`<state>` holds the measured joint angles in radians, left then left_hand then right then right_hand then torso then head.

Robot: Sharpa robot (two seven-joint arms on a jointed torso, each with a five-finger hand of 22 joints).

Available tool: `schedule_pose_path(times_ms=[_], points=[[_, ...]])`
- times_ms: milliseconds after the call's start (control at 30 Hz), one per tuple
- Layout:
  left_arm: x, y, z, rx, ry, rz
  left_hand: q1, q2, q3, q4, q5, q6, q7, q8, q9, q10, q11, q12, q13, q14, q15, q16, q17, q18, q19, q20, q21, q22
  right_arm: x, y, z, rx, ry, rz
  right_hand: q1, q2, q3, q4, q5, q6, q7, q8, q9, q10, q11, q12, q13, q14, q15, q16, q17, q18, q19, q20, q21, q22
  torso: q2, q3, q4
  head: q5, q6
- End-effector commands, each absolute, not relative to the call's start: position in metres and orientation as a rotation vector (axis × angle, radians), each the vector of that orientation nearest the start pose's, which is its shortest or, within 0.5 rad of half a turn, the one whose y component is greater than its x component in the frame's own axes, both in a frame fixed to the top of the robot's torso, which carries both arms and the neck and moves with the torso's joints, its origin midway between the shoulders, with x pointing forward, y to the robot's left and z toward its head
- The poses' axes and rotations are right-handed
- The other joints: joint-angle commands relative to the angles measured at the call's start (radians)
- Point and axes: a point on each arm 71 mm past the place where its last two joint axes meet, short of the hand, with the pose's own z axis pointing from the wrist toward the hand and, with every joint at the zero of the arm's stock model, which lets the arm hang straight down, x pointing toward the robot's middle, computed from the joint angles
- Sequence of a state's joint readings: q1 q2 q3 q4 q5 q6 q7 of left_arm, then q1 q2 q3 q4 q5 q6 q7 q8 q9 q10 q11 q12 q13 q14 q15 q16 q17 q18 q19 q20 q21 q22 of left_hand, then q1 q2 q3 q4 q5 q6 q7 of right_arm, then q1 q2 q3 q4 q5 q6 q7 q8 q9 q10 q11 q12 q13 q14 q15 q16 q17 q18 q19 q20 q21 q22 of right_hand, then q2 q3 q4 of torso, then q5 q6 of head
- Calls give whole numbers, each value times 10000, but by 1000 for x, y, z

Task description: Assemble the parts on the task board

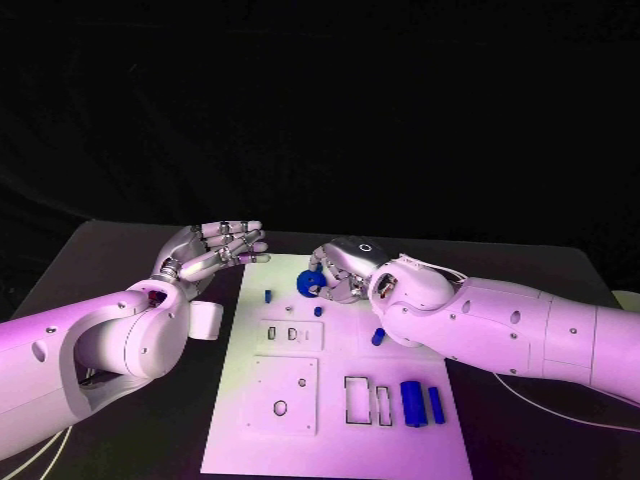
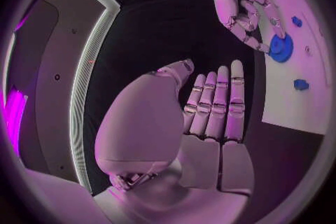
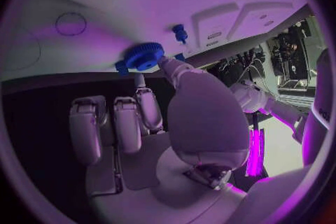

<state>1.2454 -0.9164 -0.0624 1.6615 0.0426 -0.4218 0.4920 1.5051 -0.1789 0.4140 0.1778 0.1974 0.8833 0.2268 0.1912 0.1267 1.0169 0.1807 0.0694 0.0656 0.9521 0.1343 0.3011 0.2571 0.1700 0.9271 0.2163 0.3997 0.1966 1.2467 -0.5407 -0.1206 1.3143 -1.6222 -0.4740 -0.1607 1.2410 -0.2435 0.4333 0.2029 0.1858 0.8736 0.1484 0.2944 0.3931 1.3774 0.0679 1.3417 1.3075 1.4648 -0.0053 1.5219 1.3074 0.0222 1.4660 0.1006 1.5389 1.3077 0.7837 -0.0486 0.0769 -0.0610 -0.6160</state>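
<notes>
I have the right hand [image 1: 352,268] over the far end of the task board [image 1: 335,420], its fingers [image 3: 170,69] touching the blue gear [image 1: 312,283] that sits on the board there; I judge the step to be seating that gear, though I cannot tell whether the fingers truly grip it or only press its rim. The left hand [image 1: 216,250] waits over the counter [image 1: 104,255] just beside the board's left edge, fingers straight and apart, holding nothing. Next I would need a gentle push and turn until the gear drops home. Counting blue parts in the head view: one gear, two small pegs [image 1: 268,296] near it, one piece [image 1: 378,336] by my right forearm, and two bars [image 1: 411,403] at the near end.
</notes>
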Motion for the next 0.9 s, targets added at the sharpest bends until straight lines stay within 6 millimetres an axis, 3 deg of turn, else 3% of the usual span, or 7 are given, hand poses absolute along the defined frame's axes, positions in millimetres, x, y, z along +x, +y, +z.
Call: schedule_pose_path(times_ms=[33,233,300,433,667,833,900], points=[[470,211,-149,-10831,12910,-15854,1,81,-7,-72,-37,-40,50,-46,-13,-83,17,-48,-11,-43,5,10,16,43,-70,31,37,10,511,-102,-185,-3262,14582,6217,37,100,-70,-8,64,37,13,39,-9,57,-7,58,223,774,22,42,1205,-124,795,55,48,2326,3,-4,-4,3,-3],[470,211,-149,-10838,12914,-15840,-9,81,0,-86,-37,-47,55,-52,-16,-94,22,-49,-12,-57,10,4,20,39,-89,32,55,21,512,-103,-185,-3168,14526,6173,6,59,-160,30,-2,-27,23,-23,-36,9,-3,1,166,772,17,40,1196,-116,777,45,27,2304,3,-6,-1,-8,-9],[470,211,-149,-10840,12916,-15837,-9,81,0,-86,-37,-47,55,-52,-16,-94,22,-49,-12,-57,10,4,20,39,-89,32,55,21,512,-104,-185,-3138,14526,6151,-13,57,-277,88,-111,-290,81,-201,-108,-77,42,-90,79,771,43,40,1197,-111,762,55,10,2286,-2,-8,-3,-9,-11],[470,211,-149,-10844,12925,-15836,-23,78,6,-101,-38,-59,62,-61,-20,-111,29,-52,-13,-75,17,-3,23,35,-111,35,72,33,513,-105,-185,-3095,14592,6103,206,251,-1073,364,-187,-675,252,-610,-272,-299,195,-314,-138,769,167,51,1218,-103,739,193,-21,2262,3,-5,8,-16,-9],[470,211,-149,-10859,12946,-15825,-37,75,8,-108,-39,-69,69,-67,-23,-124,34,-54,-14,-86,22,-8,26,32,-127,37,83,41,513,-109,-187,-2961,14824,6081,232,510,-1623,813,-136,-467,226,-649,-302,-225,189,-231,-63,772,189,63,1241,-108,758,202,-6,2286,-3,-4,4,-9,-9],[470,212,-149,-10870,12960,-15822,-56,76,11,-115,-39,-82,78,-76,-28,-142,42,-56,-14,-100,29,-14,30,28,-148,41,97,50,509,-131,-180,-2046,14514,6743,279,715,-1605,830,204,-214,153,-580,-291,16,126,36,203,787,138,86,1301,-137,834,166,76,2377,-15,12,-2,-46,23],[470,214,-149,-10873,12942,-15804,-62,76,12,-118,-39,-85,79,-79,-29,-147,44,-56,-14,-104,31,-15,31,26,-156,42,102,53,507,-147,-174,-1468,14506,7299,354,731,-1565,794,246,-184,145,-572,-291,65,114,92,259,793,128,95,1328,-143,851,157,95,2397,-25,19,-56,-34,54]])
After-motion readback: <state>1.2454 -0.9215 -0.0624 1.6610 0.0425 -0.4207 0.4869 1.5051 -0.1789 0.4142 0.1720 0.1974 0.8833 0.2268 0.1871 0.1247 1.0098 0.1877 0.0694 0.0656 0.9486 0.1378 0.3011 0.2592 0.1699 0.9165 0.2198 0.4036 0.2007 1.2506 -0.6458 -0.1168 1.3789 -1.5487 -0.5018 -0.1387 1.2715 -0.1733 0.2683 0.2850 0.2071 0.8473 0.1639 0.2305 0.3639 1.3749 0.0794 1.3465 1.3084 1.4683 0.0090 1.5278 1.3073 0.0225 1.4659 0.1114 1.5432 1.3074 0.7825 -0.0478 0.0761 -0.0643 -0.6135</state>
